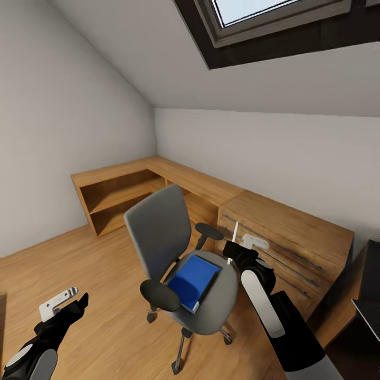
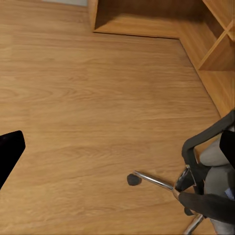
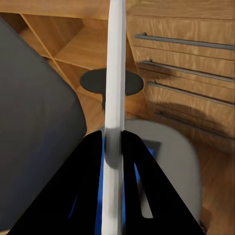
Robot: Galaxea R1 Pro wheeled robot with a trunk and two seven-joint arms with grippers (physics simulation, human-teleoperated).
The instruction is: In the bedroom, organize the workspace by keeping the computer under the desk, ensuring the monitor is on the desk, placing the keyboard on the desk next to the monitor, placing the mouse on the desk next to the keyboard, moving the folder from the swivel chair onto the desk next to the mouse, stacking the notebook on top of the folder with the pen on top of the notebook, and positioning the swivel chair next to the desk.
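A grey swivel chair stands on the wood floor near the low cabinets. A blue folder lies flat on its seat. My right gripper hovers just above the seat's right rim, shut on a thin white pen that points upward. In the right wrist view the pen runs between the two black fingers, with the grey backrest, an armrest and a sliver of the blue folder behind. My left gripper hangs open and empty at the chair's left, over bare floor.
An L-shaped wooden shelf unit runs along both walls, joined to a drawer chest right behind the chair. Dark furniture cuts in at the right edge. The chair's wheeled base spreads over the floor. A skylight sits overhead.
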